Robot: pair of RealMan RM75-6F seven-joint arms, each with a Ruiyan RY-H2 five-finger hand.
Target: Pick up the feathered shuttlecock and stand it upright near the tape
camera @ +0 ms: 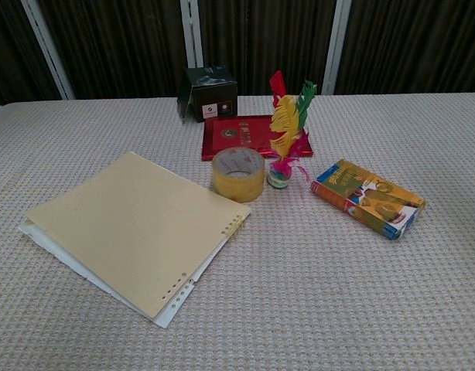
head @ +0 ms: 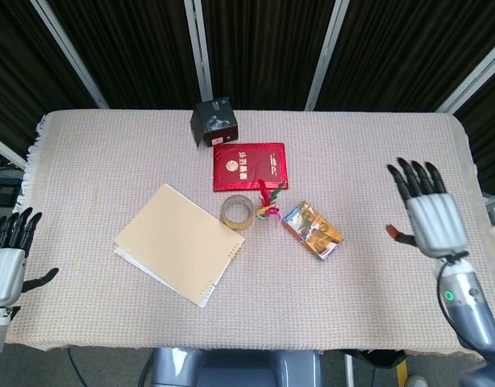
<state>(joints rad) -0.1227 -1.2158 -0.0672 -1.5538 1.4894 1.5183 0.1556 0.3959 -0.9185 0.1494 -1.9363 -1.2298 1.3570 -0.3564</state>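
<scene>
The shuttlecock [camera: 286, 147] stood upright just beside the tape [camera: 238, 174] on the table [head: 376, 153]; both the right hand [head: 429, 218] and left hand [head: 4, 262] held nothing, fingers spread wide.

Curtained lab booth: black drapes [head: 255, 48], cloth-covered table [head: 110, 145].

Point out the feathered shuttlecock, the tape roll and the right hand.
feathered shuttlecock [camera: 286, 135]: chest view, on its yellow feather.
tape roll [camera: 238, 182]: chest view, on its outer wall.
right hand [head: 430, 220]: head view, on its back.
</scene>
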